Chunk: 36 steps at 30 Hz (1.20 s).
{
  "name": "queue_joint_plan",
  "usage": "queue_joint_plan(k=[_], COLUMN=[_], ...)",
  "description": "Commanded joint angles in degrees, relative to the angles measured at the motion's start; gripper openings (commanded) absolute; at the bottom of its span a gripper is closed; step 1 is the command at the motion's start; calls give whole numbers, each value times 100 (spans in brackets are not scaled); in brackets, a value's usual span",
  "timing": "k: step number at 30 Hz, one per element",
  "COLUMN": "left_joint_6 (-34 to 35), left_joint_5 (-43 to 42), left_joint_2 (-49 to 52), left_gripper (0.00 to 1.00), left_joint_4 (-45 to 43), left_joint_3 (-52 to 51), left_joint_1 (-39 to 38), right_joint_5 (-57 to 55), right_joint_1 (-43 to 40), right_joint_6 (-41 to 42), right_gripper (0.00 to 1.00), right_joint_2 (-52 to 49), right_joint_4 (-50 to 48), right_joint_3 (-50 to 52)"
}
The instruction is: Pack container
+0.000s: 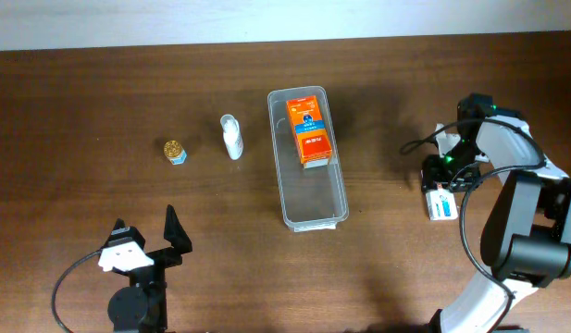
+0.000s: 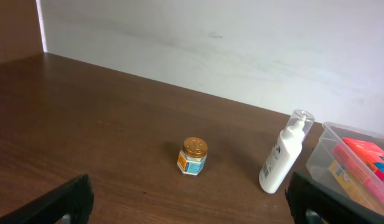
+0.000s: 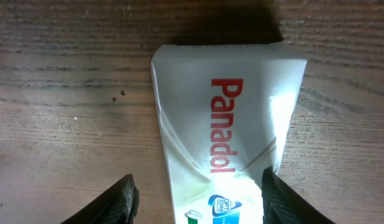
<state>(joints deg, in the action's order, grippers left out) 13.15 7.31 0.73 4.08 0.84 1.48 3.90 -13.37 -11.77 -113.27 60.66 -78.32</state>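
now | left tool (image 1: 143,218) apart | right tool (image 3: 198,183) apart astride panadol box (image 3: 223,93) | orange box (image 1: 309,132) in container (image 1: 313,196)

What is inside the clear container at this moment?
One orange box lies in the far half of the container; the near half is bare. Anything beneath the box is covered.

Dark brown wood-grain table (image 1: 81,92); clear container (image 1: 313,199); orange box (image 1: 309,134); white bottle (image 1: 231,139); jar (image 2: 193,157) — gold lid, blue-and-white label; white box (image 3: 223,124) — red lettering
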Motion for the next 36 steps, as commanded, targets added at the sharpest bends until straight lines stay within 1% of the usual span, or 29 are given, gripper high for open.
queue_joint_plan(k=[1, 5, 10, 20, 30, 31, 32, 36], left_joint_6=[52, 52, 52, 50, 52, 52, 52, 52], left_joint_5=[-63, -63, -63, -61, -61, -63, -61, -61], left_joint_2=[-37, -37, -37, -37, -37, -37, -37, -37], left_gripper=[99, 99, 99, 99, 99, 99, 99, 99], left_joint_4=[2, 2, 2, 2, 2, 2, 2, 2], left_joint_3=[-33, -33, -31, -33, -33, -33, -33, -33], left_joint_1=[9, 9, 9, 9, 9, 9, 9, 9], right_joint_5=[-9, -15, -400, -396, -584, -619, -614, -616], right_joint_1=[-15, -17, -17, -15, -22, -22, -22, -22], right_joint_6=[-22, -24, -20, -20, -22, -22, -22, -22], right_gripper=[56, 53, 53, 54, 53, 52, 49, 43], right_joint_2=[-68, -68, -68, -68, -68, -68, -68, -68], right_joint_4=[-162, -269, -411, -413, -507, -516, -529, -549], right_joint_3=[260, 275, 273, 273, 280, 280, 280, 280])
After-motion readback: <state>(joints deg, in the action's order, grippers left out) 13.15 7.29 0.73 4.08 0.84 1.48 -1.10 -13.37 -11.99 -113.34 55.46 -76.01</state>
